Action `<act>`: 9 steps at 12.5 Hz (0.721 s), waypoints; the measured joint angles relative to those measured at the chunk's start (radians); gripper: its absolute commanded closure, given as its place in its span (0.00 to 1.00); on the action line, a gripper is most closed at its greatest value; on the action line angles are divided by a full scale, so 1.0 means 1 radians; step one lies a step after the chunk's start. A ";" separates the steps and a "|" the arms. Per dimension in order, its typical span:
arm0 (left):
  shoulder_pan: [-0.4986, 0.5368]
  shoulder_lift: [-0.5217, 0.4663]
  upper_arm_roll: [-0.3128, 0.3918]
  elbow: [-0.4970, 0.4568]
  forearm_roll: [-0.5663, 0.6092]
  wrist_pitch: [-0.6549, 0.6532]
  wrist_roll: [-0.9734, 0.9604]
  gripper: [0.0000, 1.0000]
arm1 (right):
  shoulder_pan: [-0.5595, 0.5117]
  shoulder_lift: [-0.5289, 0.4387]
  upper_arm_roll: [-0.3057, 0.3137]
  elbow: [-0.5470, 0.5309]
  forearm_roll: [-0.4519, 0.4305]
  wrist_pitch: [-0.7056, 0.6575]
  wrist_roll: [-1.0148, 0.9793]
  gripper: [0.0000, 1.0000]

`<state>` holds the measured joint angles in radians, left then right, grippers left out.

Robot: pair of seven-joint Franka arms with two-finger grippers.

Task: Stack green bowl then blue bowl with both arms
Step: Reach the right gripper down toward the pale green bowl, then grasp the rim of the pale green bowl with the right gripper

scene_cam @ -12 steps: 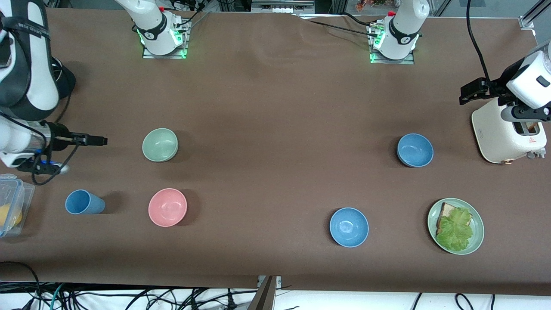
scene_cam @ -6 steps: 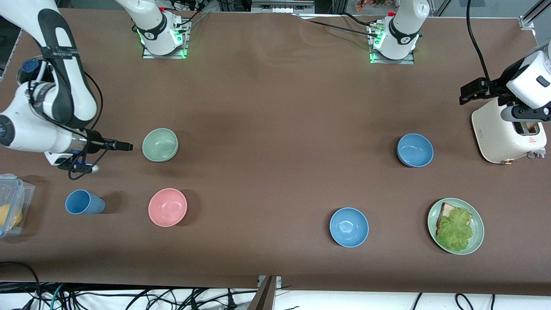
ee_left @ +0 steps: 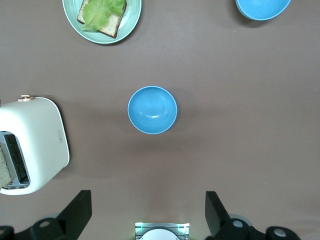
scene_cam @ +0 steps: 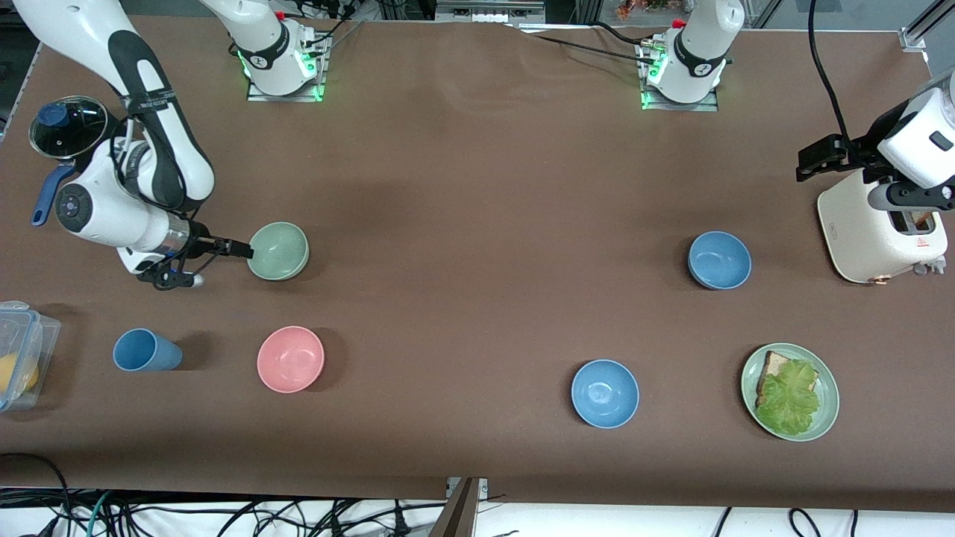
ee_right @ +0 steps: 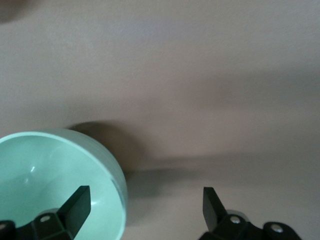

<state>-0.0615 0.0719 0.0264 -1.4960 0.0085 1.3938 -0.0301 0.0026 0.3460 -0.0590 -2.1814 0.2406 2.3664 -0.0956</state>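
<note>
Jaws of the right gripper (scene_cam: pixel 240 248) are spread wide and straddle the rim of the green bowl (scene_cam: pixel 278 251): in the right wrist view one finger (ee_right: pixel 75 206) hangs over the inside and the other stands outside the wall, not yet closed. That suits a rim pinch, the only hold a thin bowl wall offers. The bowl sits toward the right arm's end of the bench, about midway between the bases' edge and the front camera's edge. The left gripper (ee_left: pixel 147 212) waits high near the corner at its own end, fingers released and holding nothing, looking down on the blue bowl (scene_cam: pixel 719 259), which sits beside the toaster (scene_cam: pixel 880 233), probably ready for its turn
</note>
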 measured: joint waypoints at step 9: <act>0.000 0.000 0.000 0.000 0.000 0.000 0.000 0.00 | 0.000 -0.001 0.014 -0.064 0.036 0.015 -0.038 0.68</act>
<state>-0.0615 0.0719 0.0268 -1.4960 0.0085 1.3938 -0.0301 0.0027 0.3452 -0.0453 -2.2450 0.2762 2.3811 -0.1339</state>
